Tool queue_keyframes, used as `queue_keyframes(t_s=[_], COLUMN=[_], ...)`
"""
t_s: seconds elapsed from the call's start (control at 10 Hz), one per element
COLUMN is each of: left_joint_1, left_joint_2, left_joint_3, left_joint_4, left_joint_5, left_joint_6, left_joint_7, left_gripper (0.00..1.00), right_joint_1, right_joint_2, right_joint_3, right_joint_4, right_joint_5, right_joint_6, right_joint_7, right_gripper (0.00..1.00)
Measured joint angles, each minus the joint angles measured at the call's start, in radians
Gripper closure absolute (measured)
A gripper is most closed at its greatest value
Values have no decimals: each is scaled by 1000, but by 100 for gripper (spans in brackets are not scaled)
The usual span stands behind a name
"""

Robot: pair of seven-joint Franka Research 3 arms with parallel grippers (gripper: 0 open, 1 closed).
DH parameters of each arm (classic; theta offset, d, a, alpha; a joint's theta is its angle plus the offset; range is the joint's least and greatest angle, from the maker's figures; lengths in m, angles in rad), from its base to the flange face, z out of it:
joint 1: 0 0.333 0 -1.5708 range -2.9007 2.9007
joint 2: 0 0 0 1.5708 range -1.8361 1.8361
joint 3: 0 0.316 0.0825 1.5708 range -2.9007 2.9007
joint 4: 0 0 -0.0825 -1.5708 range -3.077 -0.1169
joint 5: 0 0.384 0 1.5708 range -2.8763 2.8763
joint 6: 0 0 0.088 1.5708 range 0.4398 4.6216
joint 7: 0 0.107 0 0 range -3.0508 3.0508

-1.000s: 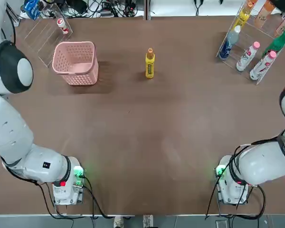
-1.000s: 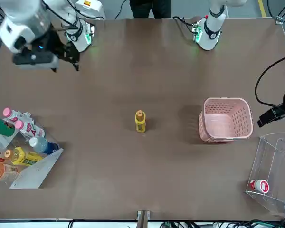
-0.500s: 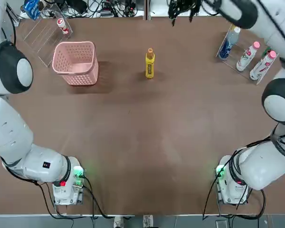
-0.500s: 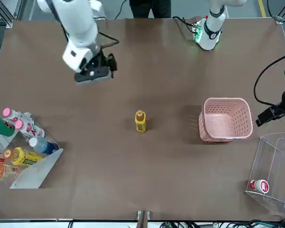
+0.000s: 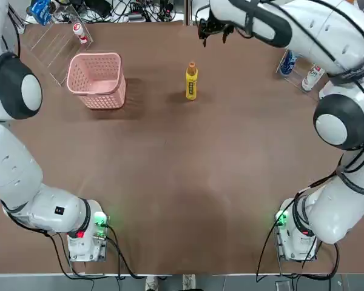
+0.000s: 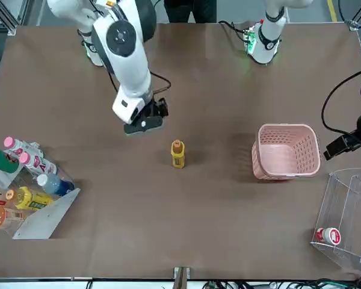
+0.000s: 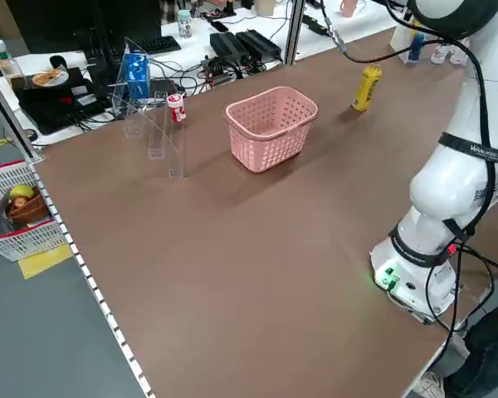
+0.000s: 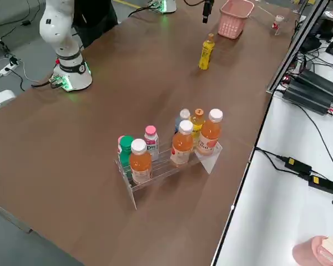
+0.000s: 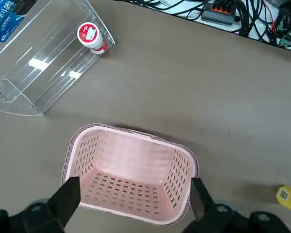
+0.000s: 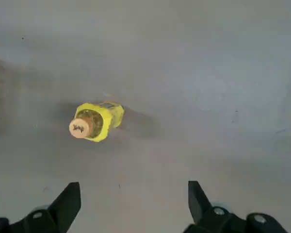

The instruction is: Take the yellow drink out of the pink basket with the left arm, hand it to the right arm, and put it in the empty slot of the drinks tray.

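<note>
The yellow drink (image 5: pixel 192 82) stands upright on the bare table, to the right of the pink basket (image 5: pixel 97 79), which is empty (image 9: pixel 131 179). My right gripper (image 6: pixel 143 119) hovers open above the table close to the drink. Its wrist view looks down on the orange cap (image 10: pixel 81 127), which lies off to one side of the open fingers (image 10: pixel 68 201). My left gripper (image 9: pixel 133 194) hangs open high over the basket, touching nothing. The drinks tray (image 8: pixel 166 152) holds several bottles at the table's far right. I cannot make out its empty slot.
A clear acrylic box (image 5: pixel 54 39) with a small red-and-white bottle (image 9: pixel 90 36) lies just behind the basket at the far left. The right arm (image 5: pixel 291 24) stretches along the far edge, covering most of the tray from overhead. Cables and equipment lie beyond the far edge.
The right arm has swung in from the tray side along the far edge and now hovers by the yellow drink. The left arm, the drink and the basket have not moved.
</note>
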Motion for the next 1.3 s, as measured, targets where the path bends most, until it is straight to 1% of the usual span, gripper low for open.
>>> queue_keyframes(t_s=[0.2, 0.4, 0.5, 0.7, 1.0, 1.3], left_joint_1=[0, 0, 1, 1, 1, 1], left_joint_2=[0, 0, 0, 0, 0, 0], left_joint_3=[0, 0, 0, 0, 0, 0], left_joint_4=[0, 0, 0, 0, 0, 0], left_joint_5=[0, 0, 0, 0, 0, 0], left_joint_6=[0, 0, 0, 0, 0, 0], left_joint_7=[13, 21, 29, 34, 42, 43], left_gripper=[0, 0, 0, 0, 0, 0], right_joint_1=[7, 23, 40, 71, 87, 101], right_joint_2=[46, 101, 117, 134, 171, 222], right_joint_3=[0, 0, -1, -3, -6, -6], right_joint_4=[0, 0, 1, 2, 11, 72], right_joint_5=[1, 0, -1, -4, -23, -37], right_joint_6=[59, 144, 164, 165, 166, 169], right_joint_7=[83, 244, 316, 423, 455, 488], right_gripper=[4, 4, 4, 6, 10, 11])
